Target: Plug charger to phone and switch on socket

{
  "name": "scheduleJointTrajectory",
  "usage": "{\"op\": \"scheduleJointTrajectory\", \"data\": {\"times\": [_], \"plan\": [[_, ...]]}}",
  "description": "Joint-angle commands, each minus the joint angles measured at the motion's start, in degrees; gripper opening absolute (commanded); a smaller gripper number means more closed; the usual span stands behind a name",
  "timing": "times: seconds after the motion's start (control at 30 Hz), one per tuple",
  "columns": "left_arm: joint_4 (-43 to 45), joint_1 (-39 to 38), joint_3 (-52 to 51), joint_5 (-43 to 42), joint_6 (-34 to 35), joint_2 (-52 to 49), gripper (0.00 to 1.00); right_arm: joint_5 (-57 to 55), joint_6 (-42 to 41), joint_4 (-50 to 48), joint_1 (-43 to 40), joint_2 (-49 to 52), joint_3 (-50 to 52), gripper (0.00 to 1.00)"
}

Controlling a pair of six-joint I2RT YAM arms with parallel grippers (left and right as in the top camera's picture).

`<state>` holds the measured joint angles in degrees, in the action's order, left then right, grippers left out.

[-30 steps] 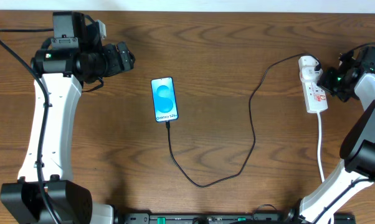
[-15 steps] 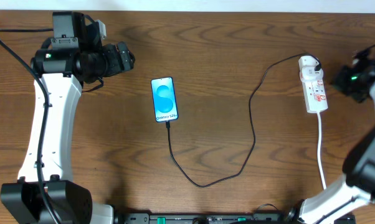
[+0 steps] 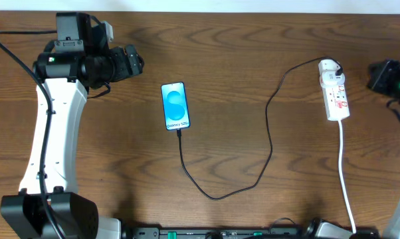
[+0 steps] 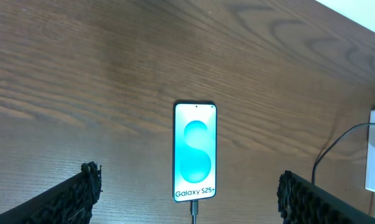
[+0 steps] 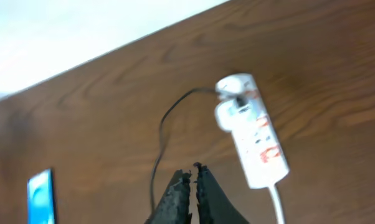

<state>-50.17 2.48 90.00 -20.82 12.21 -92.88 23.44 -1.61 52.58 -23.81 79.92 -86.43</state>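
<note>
The phone (image 3: 175, 105) lies flat on the table with its blue screen up, and it also shows in the left wrist view (image 4: 195, 152). The black charger cable (image 3: 263, 149) runs from the phone's bottom edge in a loop to the top of the white socket (image 3: 335, 97), where its other end sits. The plug tip is in the phone's port (image 4: 193, 207). My left gripper (image 4: 187, 193) is open and empty, above the table to the upper left of the phone. My right gripper (image 5: 194, 171) is shut and empty, raised off to the right of the socket (image 5: 253, 132).
The socket's white lead (image 3: 346, 186) runs down to the table's front edge. The brown wooden table (image 3: 253, 40) ends at a pale strip along the back edge. The left arm (image 3: 54, 133) stands over the table's left side.
My right arm has pulled away from the socket toward the right edge of the overhead view. The left arm, phone and cable have not moved.
</note>
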Motion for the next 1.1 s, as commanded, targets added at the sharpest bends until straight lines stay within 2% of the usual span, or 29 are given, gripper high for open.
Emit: {"op": "scheduleJointTrajectory", "data": {"times": [0.0,0.07,0.17,0.2,0.23,0.27,0.7,1.07], "plan": [[-0.2,0.0,0.7,0.4,-0.1,1.0,0.92,0.9,4.8,3.3,3.3,-4.6,-0.2,0.11],[-0.2,0.0,0.7,0.4,0.0,1.0,0.92,0.9,5.6,5.7,4.7,-6.5,-0.2,0.19],[-0.2,0.0,0.7,0.4,-0.1,1.0,0.92,0.9,5.5,8.6,6.2,-8.9,-0.2,0.47],[-0.2,0.0,0.7,0.4,-0.1,1.0,0.92,1.0,5.5,9.5,6.5,-9.6,-0.2,0.59],[-0.2,0.0,0.7,0.4,-0.1,1.0,0.92,1.0,5.5,10.6,6.8,-10.3,-0.2,0.86],[-0.2,0.0,0.7,0.4,-0.1,1.0,0.92,0.9,5.5,11.7,6.9,-11.0,-0.2,0.99],[-0.2,0.0,0.7,0.4,-0.1,1.0,0.92,0.7,5.5,23.4,7.0,-13.3,-0.1,0.99],[-0.2,0.0,0.7,0.4,-0.1,1.0,0.92,-1.4,5.5,22.7,7.0,-13.3,0.1,0.99]]}}
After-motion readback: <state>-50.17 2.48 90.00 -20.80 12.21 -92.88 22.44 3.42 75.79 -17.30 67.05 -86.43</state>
